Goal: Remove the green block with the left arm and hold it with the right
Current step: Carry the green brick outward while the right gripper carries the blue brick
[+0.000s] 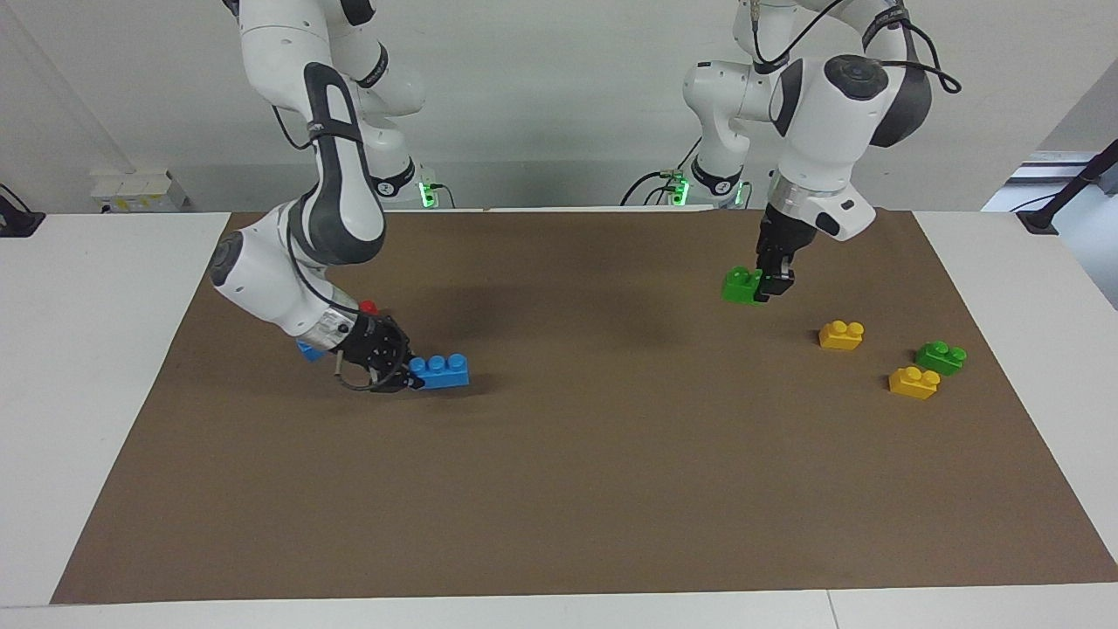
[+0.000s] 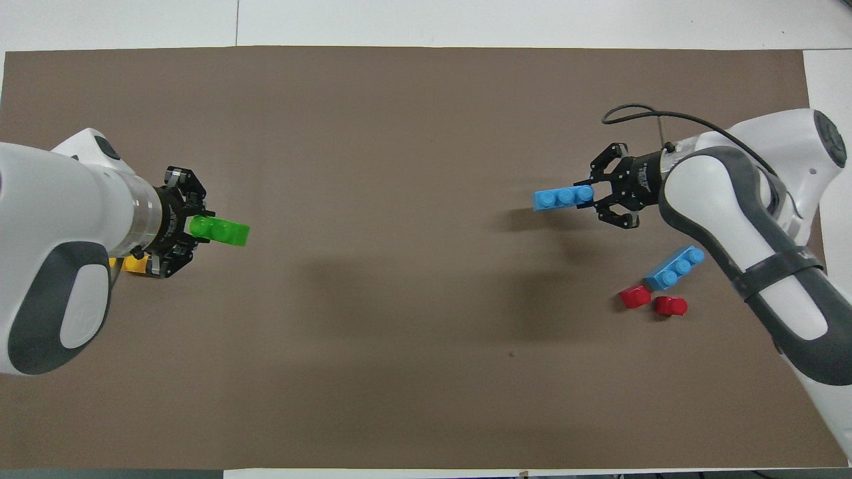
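Note:
My left gripper is shut on a green block with two studs and holds it in the air over the mat, toward the left arm's end. It also shows in the overhead view, with the green block sticking out of it. My right gripper is shut on one end of a blue three-stud brick, low over the mat toward the right arm's end. In the overhead view the right gripper holds this blue brick level.
A second green block and two yellow bricks lie near the left arm's end. Another blue brick and two red bricks lie under the right arm.

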`<move>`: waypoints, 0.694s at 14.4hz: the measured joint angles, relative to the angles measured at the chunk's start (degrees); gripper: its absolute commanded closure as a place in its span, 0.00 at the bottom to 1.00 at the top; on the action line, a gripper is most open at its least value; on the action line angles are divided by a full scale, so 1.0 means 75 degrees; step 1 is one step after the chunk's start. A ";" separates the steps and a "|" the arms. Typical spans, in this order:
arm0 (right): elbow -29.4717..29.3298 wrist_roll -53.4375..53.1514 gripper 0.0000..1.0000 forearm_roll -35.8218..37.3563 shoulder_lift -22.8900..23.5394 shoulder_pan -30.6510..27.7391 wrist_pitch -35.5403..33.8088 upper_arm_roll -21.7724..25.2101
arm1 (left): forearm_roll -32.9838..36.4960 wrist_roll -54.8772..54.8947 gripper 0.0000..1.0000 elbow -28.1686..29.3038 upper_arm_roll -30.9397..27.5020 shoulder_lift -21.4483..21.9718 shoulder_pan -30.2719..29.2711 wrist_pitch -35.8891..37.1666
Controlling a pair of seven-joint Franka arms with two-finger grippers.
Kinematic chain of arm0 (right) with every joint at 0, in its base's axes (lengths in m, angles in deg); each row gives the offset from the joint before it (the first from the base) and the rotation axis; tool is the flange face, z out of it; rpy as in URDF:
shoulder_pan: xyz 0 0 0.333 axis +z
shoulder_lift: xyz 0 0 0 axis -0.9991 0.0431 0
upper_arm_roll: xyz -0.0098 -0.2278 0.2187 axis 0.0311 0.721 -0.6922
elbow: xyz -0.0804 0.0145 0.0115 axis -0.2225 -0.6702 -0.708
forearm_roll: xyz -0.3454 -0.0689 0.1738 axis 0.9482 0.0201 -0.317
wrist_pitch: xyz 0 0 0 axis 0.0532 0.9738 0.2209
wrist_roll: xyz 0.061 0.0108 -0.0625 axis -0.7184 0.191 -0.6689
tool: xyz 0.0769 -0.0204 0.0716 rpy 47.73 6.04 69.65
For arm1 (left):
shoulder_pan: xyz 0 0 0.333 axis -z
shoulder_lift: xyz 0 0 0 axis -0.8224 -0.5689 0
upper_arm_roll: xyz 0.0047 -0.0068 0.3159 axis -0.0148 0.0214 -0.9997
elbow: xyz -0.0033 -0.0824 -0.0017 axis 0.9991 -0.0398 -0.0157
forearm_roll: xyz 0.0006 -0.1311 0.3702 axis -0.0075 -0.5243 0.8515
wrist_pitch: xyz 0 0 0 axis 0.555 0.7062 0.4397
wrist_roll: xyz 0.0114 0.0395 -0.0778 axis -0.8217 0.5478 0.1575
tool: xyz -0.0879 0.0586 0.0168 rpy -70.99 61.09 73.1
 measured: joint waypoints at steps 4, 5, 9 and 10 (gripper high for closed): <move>0.0198 0.1147 1.00 0.0056 0.0131 -0.1030 -0.0093 -0.0001 | -0.0406 0.1743 1.00 0.0003 -0.0015 -0.0062 -0.0881 -0.0118; 0.0233 0.1253 1.00 0.0056 0.0177 -0.1140 -0.0094 -0.0003 | -0.0426 0.1976 1.00 0.0007 -0.0017 -0.0109 -0.1009 -0.0199; 0.0476 0.1447 1.00 0.0056 0.0284 -0.1271 -0.0093 -0.0006 | -0.0440 0.2712 1.00 0.0013 -0.0013 -0.0558 -0.1406 -0.0731; 0.0546 0.1452 1.00 0.0056 0.0283 -0.1274 -0.0093 -0.0007 | -0.0442 0.2866 1.00 0.0015 -0.0013 -0.0700 -0.1499 -0.0915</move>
